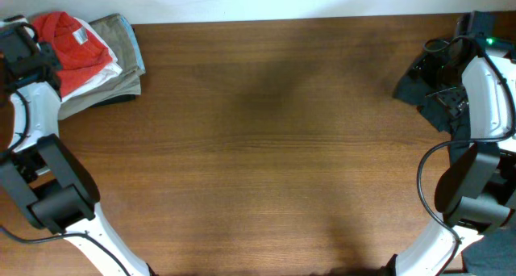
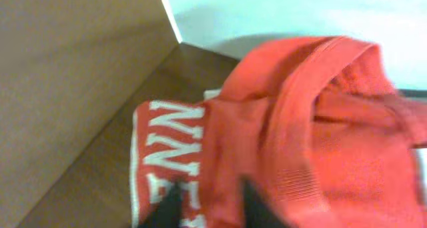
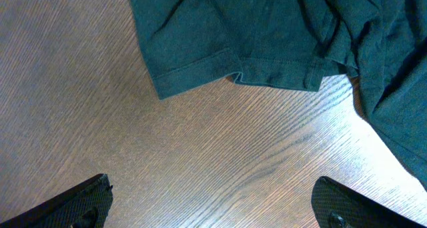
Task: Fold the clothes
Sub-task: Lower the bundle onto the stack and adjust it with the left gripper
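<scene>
The orange-red T-shirt [image 1: 68, 50] lies bunched on top of a pile at the table's far left corner. In the left wrist view the T-shirt [image 2: 320, 135] fills about half the frame, with large white lettering at its left side. My left gripper [image 1: 40, 56] is at the pile. Its fingers [image 2: 210, 205] stand close together with a fold of the red fabric between them. My right gripper [image 1: 450, 102] is at the far right, open and empty [image 3: 213, 208] well above bare wood.
A khaki-grey folded garment [image 1: 121, 34] and a white shirt [image 1: 107, 73] lie under the red one. A dark teal garment [image 1: 419, 74] lies crumpled by my right gripper, and its hem shows in the right wrist view [image 3: 267, 35]. The brown wooden table [image 1: 266, 147] spans between.
</scene>
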Tool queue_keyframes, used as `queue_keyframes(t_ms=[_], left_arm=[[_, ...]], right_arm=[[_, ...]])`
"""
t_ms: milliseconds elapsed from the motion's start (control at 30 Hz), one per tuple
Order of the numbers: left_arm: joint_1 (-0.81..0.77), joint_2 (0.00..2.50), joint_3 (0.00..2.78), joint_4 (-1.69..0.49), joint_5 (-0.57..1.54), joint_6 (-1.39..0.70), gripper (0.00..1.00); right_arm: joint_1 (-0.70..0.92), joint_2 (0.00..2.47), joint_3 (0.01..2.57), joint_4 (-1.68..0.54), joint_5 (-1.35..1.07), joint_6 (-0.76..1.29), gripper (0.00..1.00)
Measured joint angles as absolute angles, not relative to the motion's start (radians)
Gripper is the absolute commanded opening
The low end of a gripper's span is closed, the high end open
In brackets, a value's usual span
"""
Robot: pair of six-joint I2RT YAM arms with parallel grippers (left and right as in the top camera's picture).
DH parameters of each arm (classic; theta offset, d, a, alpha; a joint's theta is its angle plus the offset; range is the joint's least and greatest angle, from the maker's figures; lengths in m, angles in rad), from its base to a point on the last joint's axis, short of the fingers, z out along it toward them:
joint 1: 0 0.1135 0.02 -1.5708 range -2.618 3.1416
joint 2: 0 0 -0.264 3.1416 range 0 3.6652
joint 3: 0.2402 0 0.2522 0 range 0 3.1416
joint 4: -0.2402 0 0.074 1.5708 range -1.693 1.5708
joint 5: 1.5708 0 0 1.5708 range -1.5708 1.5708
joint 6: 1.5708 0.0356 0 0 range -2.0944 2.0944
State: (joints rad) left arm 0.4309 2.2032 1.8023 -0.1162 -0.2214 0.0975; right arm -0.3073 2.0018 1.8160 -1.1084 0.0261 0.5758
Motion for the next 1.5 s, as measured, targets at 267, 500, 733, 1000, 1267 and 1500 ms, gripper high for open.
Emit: queue_keyframes(t_ms=[267,500,733,1000,1267,1500], left_arm=[[0.453,2.238,1.822,-0.103,-0.222,0.098,0.01],[0.506,2.408,1.830,-0.147,-0.260,0.098,0.01],[0.473,2.381,1.880,-0.168,-0.278,0.098,0.01],[0.367,2.210,1.969,-0.114,-0.263,0.059,0.01],[0.371,2.338,1.971,0.045,-0.260,0.035,0.01],[0.369,2.537,1.971,0.107,-0.178,0.033,0.01]], right_arm=[[-0.307,2.002,1.816,-1.108,0.026,0.577,0.99],[-0.307,2.002,1.816,-1.108,0.026,0.577,0.99],[-0.307,2.002,1.816,-1.108,0.026,0.576,0.99],[-0.307,2.002,1.816,-1.108,0.026,0.575,0.99],[-0.307,2.002,1.816,-1.109,0.027,0.575,0.99],[-0.307,2.002,1.816,-1.108,0.026,0.576,0.99]])
